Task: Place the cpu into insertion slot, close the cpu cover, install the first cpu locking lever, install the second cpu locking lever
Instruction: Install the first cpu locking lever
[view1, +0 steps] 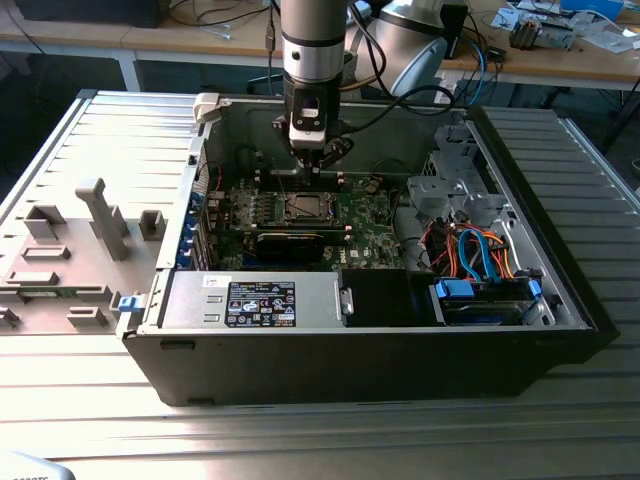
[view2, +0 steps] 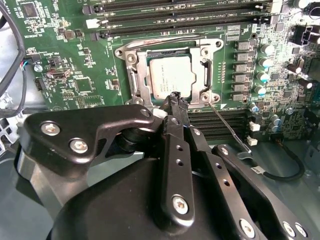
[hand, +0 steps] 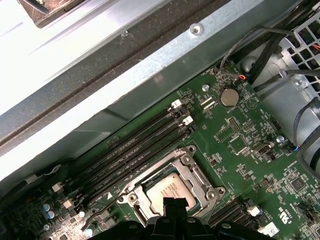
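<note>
Fingers of the gripper (view2: 175, 97) sit pressed together with nothing between them, their tips at the edge of the cpu cover (view2: 200, 75). That cover lies flat over the cpu (view2: 171, 75), which sits in the insertion slot (view2: 131, 76) on the green board (view2: 75, 65). A thin wire lever (view2: 230, 125) sticks out beside the slot, not latched down. Pressing well here probably means keeping the tips square on the metal frame, off the chip. Memory slots (hand: 135, 150) run alongside the slot. Around the board stands the open computer case (view1: 560, 300), on a ribbed metal table (view1: 300, 440).
</note>
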